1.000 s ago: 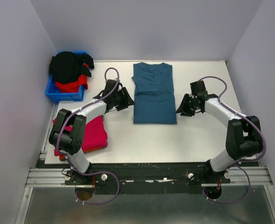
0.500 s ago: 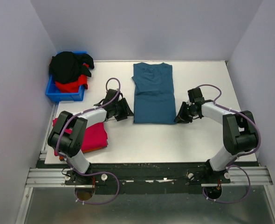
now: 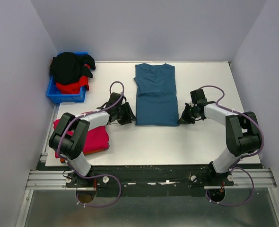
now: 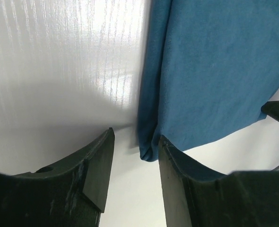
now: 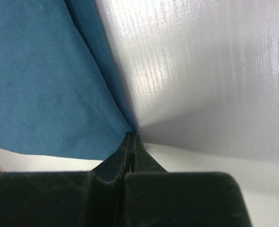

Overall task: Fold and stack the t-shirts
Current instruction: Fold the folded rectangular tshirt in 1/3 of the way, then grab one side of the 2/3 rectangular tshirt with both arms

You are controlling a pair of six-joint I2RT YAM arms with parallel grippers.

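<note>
A teal-blue t-shirt [image 3: 154, 94] lies folded into a long strip at the table's middle, collar at the far end. My left gripper [image 3: 129, 113] is open at its near left corner. In the left wrist view that corner [image 4: 148, 152] sits between the two fingertips, with the left gripper [image 4: 136, 135] low over the table. My right gripper [image 3: 181, 118] is shut at the near right corner. In the right wrist view the cloth [image 5: 45, 85] runs into the closed tips of the right gripper [image 5: 131, 135].
A folded crimson-pink t-shirt [image 3: 94, 135] rests on a small stack at the near left, beside the left arm. A blue bin [image 3: 54, 94] at the far left holds black [image 3: 68, 68] and red [image 3: 73, 86] shirts. Walls close in on both sides.
Both grippers came down and in to the teal-blue shirt's near corners. The right gripper shut on its corner; the left one narrowed a little and stays open.
</note>
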